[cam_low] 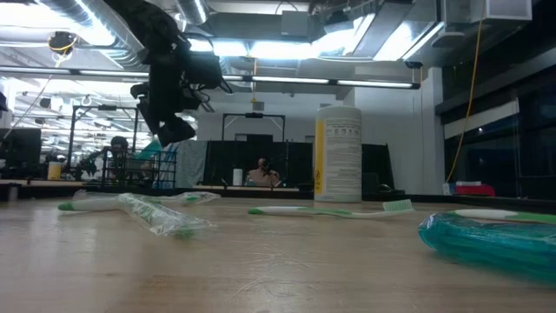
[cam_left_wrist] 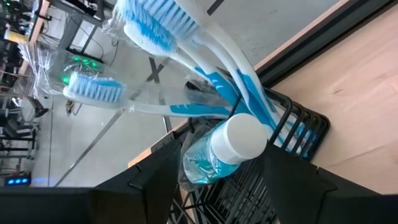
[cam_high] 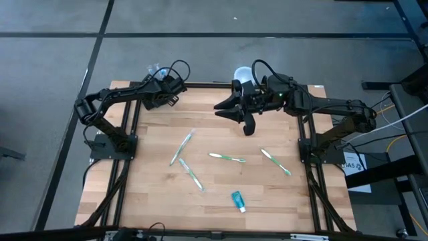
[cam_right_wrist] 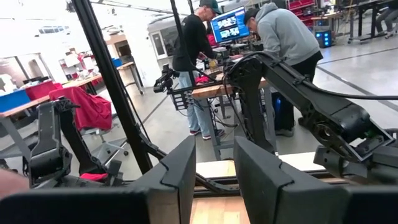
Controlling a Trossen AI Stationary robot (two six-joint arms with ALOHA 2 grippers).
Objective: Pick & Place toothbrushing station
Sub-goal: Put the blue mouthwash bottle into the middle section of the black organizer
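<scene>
So the left gripper [cam_left_wrist: 214, 180] has its jaws partly open, sitting right over the small black wire-slotted toothbrushing station [cam_left_wrist: 292, 134] at the far left corner of the wooden table [cam_high: 221, 187]. Nothing's pinched between the dark fingers [cam_left_wrist: 149, 183]; a clear blue bottle with a white cap [cam_left_wrist: 227, 149] pokes up in the gap, and a bunch of blue-and-white toothbrushes in clear wrap [cam_left_wrist: 168, 37] fan out of the holder past it.

Biggest risk I see: the fingers look really close to that bottle and those handles, so if the arm pulls back at an angle it could snag the wrap and tip the holder, which sits near the table's edge.

The right gripper [cam_high: 231, 108] hangs above the far middle of the table, jaws parted a bit with nothing between them in the wrist view. It's near the white-and-yellow canister [cam_high: 242, 75], so a low swing could knock that over.

Loose green-and-white toothbrushes [cam_high: 227, 158] and a teal tube [cam_high: 237, 200] lie scattered mid-table, well apart from both arms. Any sweep low across there would probably scatter them, and the wrapped ones look slippery.
</scene>
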